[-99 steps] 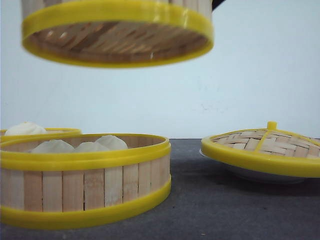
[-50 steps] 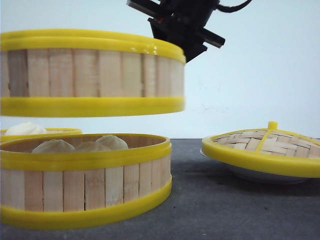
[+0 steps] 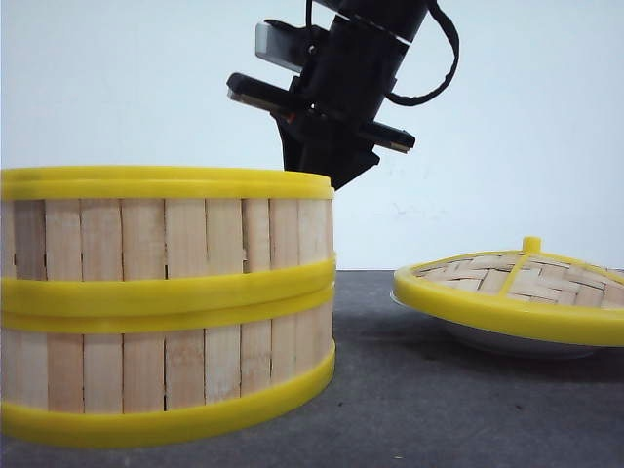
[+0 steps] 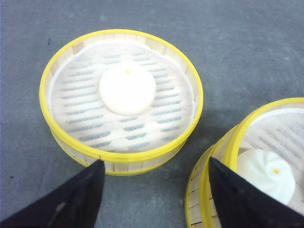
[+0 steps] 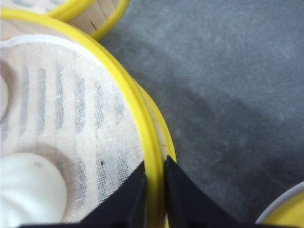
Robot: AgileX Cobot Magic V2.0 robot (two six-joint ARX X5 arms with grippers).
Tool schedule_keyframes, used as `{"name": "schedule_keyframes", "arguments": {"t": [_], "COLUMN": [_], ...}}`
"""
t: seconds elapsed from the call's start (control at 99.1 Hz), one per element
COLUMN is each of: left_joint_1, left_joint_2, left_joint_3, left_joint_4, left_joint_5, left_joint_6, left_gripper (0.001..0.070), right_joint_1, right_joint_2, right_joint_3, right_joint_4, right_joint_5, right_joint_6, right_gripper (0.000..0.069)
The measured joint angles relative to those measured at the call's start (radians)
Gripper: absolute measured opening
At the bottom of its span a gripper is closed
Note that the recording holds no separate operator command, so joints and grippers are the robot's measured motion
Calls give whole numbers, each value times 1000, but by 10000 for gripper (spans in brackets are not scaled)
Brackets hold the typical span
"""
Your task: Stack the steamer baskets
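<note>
- Dark grey tabletop w/ plain pale wall behind it in front view.
- Upper steamer basket sits on lower steamer basket at front-left of tabletop; yellow rims meet, walls approx. flush, stack upright.
- Right claw: fingers nearly together, pinching rim/wall of upper steamer basket, one finger inside, one outside. Right wrist view shows cloth liner and part of a white bun inside that basket.
- Right arm comes down from top of front view to far rim of the stack.
- Third steamer basket stands alone on tabletop, just beside the stack but not touching it; holds one white bun w/ yellow dot on a liner. Front view does not show it; stack hides it.
- Left claw: fingers spread wide, nothing between them; hangs above the gap between third steamer basket and the stack.
- Left wrist view shows another bun in the upper steamer basket.
- Domed woven lid w/ yellow knob lies on a white plate at right, well apart from the stack.
</note>
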Motion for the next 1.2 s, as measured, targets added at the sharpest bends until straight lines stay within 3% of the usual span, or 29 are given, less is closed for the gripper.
{"name": "schedule_keyframes", "arguments": {"t": [0.303,0.706,0.767,0.877,0.938,1.2], "left_joint_1": [0,0,0,0,5,101], "left_joint_2": [0,0,0,3,16,213], "left_joint_3": [0,0,0,0,1,119], "left_joint_4": [0,0,-2,0,8,31], "left_joint_5": [0,0,0,0,0,0], "left_joint_6": [0,0,0,0,0,0], "left_gripper": [419,419,419,419,419,383], "right_joint_1": [2,3,3,1,0,-2], "right_joint_2": [13,13,12,12,10,-156], "right_joint_3": [0,0,0,0,0,0], "right_joint_4": [0,1,6,16,15,-48], "right_joint_5": [63,60,48,16,6,-13], "right_joint_6": [7,6,7,7,7,-20], "right_gripper": [28,31,74,260,323,365]}}
